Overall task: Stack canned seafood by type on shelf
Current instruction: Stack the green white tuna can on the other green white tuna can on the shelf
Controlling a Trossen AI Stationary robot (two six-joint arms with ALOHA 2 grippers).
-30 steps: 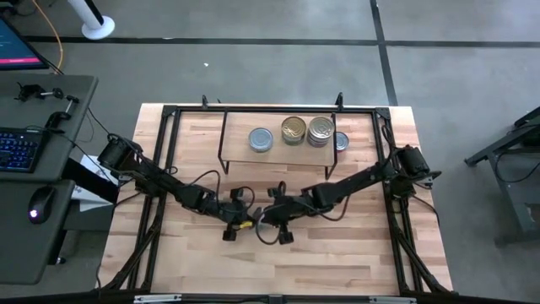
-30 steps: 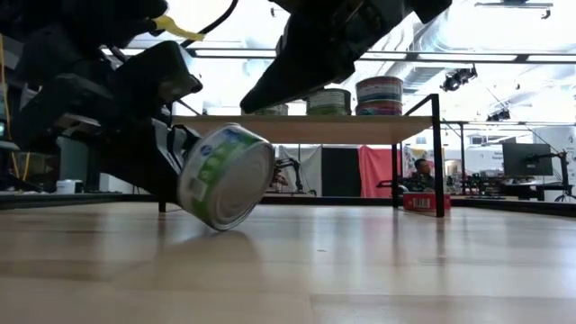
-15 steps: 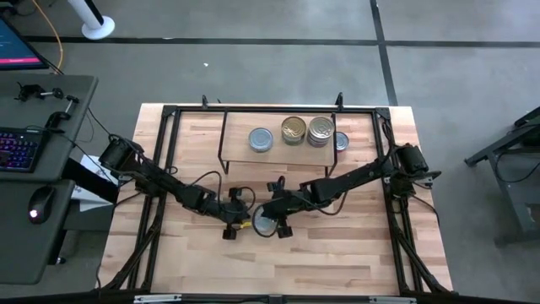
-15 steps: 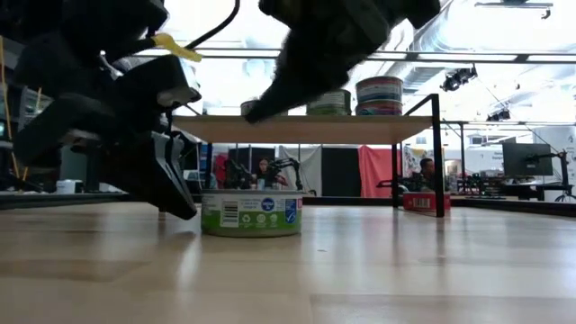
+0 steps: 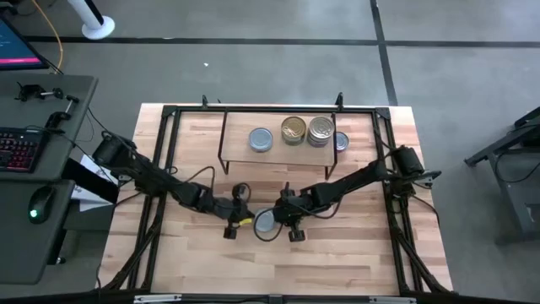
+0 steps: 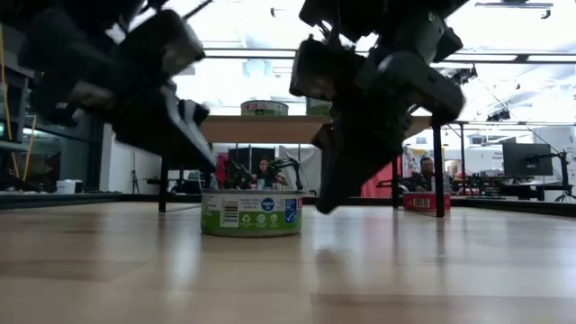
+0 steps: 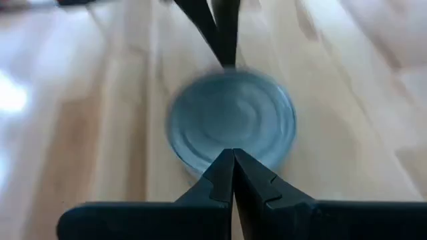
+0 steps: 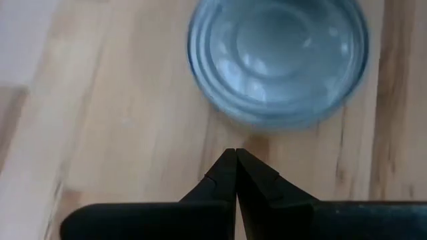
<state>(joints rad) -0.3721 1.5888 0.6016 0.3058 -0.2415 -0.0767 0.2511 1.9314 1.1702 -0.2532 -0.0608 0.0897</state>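
A flat round tin of canned seafood (image 5: 264, 221) with a silver-blue top stands on its base in the middle of the table (image 5: 354, 253); its green-and-white label shows in the low view (image 6: 251, 212). My left gripper (image 5: 246, 221) is shut just left of it, raised above the tin's left rim (image 6: 200, 155). My right gripper (image 5: 285, 221) is shut and slants down just right of it (image 6: 326, 200), a small gap away. The shelf (image 5: 240, 150) at the back bears a silver tin (image 5: 261, 139), a gold tin (image 5: 293, 130) and another silver-topped tin (image 5: 320, 129).
One more tin (image 5: 341, 141) sits by the shelf's right end. A black metal frame (image 5: 164, 152) runs round the table. A desk with keyboard and mouse (image 5: 34, 160) stands off the left edge. Bare wood lies along the near part of the table.
The tin, tilted up on its edge against my left gripper a second ago, has dropped flat onto its base. My right gripper has come down from above and swung to the tin's right side, tipping steeper. My left gripper has risen slightly beside the tin.
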